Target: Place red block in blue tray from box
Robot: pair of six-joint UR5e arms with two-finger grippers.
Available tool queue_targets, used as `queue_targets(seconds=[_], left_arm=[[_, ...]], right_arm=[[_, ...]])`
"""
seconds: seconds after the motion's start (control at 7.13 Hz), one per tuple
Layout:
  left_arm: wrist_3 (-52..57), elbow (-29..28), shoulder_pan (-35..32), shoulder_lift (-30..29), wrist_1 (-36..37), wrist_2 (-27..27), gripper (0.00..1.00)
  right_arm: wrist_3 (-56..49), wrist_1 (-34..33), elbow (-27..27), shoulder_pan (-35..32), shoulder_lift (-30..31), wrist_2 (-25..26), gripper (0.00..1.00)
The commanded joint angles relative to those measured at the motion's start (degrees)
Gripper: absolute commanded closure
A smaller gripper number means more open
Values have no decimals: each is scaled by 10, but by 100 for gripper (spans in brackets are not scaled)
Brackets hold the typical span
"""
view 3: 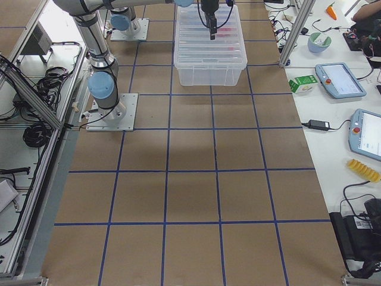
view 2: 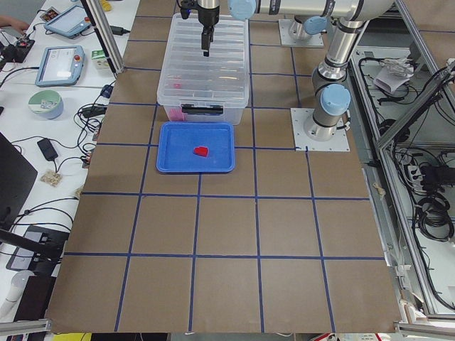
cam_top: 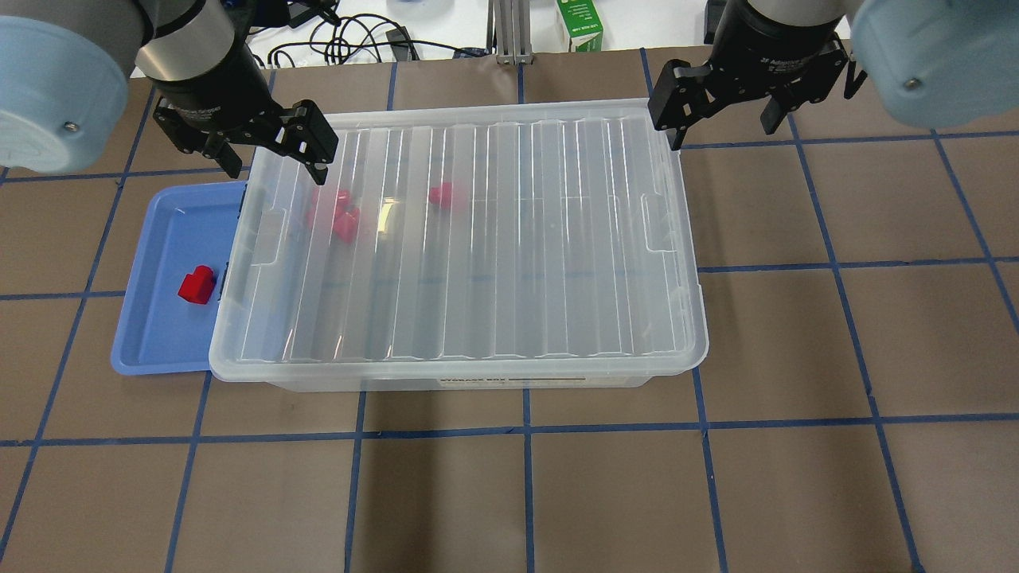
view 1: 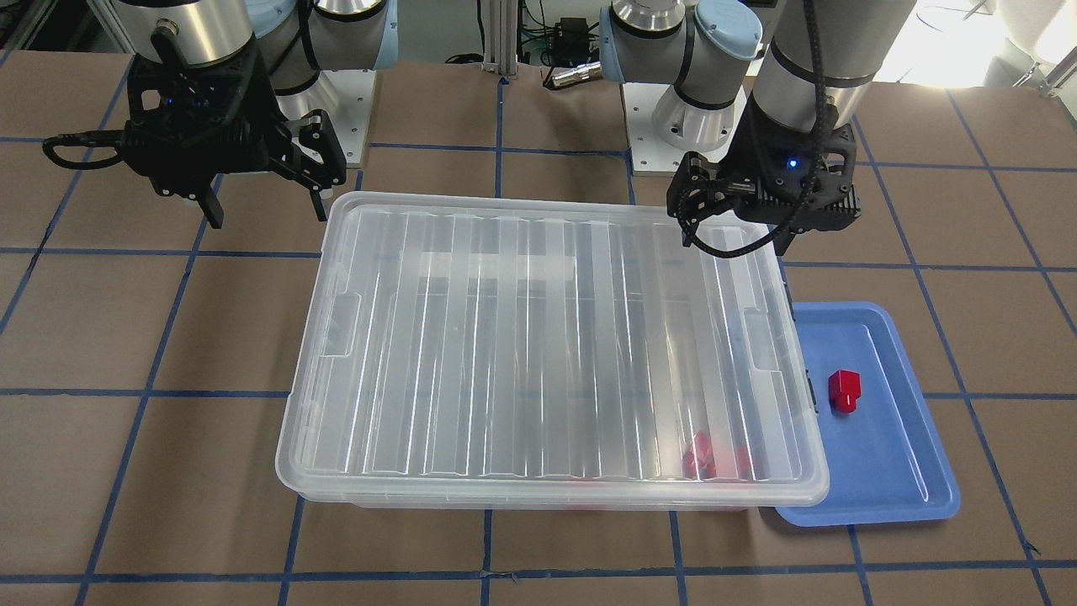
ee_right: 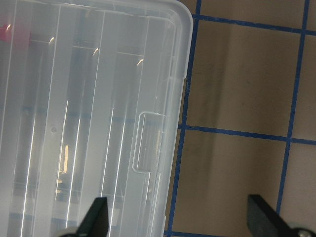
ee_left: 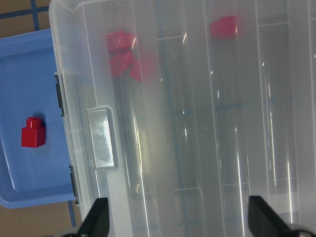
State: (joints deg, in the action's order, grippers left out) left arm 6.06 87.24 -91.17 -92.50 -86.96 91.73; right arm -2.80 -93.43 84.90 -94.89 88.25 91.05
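Note:
The box (cam_top: 478, 239) is a clear bin with its ribbed lid on, in the middle of the table. Three red blocks (cam_top: 344, 221) show blurred through the lid near its left end and one further right, also in the left wrist view (ee_left: 121, 42). The blue tray (cam_top: 159, 334) lies beside the box's left end, partly under the lid's edge. One red block (cam_top: 197, 285) sits in it, also in the front view (view 1: 844, 391). My left gripper (cam_top: 275, 163) is open and empty above the box's far left corner. My right gripper (cam_top: 720, 127) is open and empty above the far right corner.
The table is brown board with blue tape lines (cam_top: 525, 426). A green carton (cam_top: 579, 24) and cables lie beyond the far edge. The arm bases (view 1: 665, 135) stand on the robot's side of the box. The lid has a grip recess at each end (ee_right: 148, 143).

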Motion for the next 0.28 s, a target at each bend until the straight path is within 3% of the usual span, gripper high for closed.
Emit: queue_targets(seconds=[0.0, 0.14], left_arm=[[0, -4, -1, 15, 0, -1, 0], [0, -2, 0, 17, 0, 0, 0]], right_arm=[[0, -1, 1, 1, 0, -4, 0], [0, 0, 0, 1, 0, -3, 0]])
